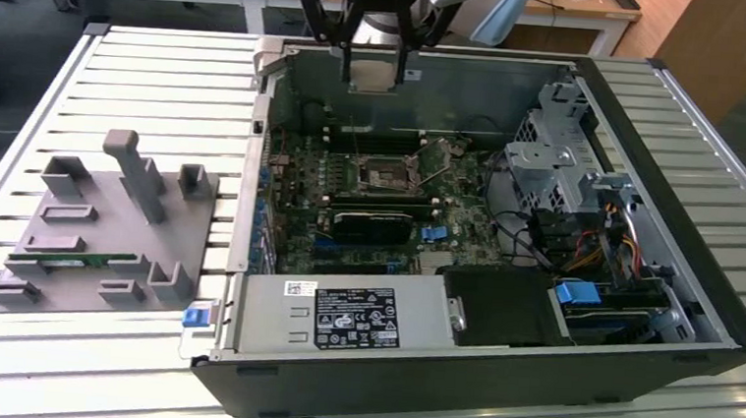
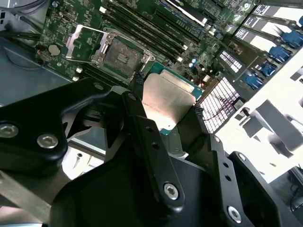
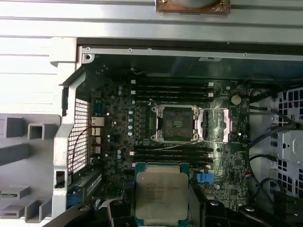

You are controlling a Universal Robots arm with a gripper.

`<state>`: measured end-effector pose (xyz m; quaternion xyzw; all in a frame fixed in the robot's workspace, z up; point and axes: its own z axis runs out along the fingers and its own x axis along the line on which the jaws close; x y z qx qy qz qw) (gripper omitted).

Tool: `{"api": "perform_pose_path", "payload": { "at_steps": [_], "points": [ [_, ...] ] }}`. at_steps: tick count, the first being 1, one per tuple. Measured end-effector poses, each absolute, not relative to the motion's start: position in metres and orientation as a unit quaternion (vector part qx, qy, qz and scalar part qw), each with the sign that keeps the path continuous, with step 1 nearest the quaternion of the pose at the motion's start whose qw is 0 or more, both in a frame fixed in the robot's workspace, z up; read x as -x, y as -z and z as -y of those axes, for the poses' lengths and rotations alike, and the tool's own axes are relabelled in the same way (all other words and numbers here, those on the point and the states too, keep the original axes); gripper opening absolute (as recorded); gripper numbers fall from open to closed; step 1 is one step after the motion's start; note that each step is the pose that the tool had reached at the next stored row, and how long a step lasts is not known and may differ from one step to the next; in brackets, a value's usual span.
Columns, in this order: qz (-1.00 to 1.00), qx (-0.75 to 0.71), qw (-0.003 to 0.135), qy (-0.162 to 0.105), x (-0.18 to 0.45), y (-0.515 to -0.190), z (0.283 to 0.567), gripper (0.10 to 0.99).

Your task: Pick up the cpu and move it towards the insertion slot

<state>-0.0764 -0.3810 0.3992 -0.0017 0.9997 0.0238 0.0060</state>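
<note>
Overhead, the gripper [image 2: 166,111] was clamped on the cpu [image 2: 168,97], held above the open computer case [image 1: 681,319], near but apart from the insertion slot [image 3: 176,123].

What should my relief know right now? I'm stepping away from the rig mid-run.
Gripper: shut on the cpu, held above the open computer case.
The insertion slot: on the motherboard, frame open, socket bare.
Done: cpu picked up and carried over the case.
Left: cpu is not yet over the slot; in the first wrist view it sits beside it, apart.
</note>
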Motion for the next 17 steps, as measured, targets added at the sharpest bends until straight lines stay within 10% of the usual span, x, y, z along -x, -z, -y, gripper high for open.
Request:
{"api": "perform_pose_path", "payload": {
  "at_steps": [17],
  "points": [
    [-1.0, 0.002, 0.006, -0.024, 0.053, -0.399, 0.372, 0.537]
  ]
}}
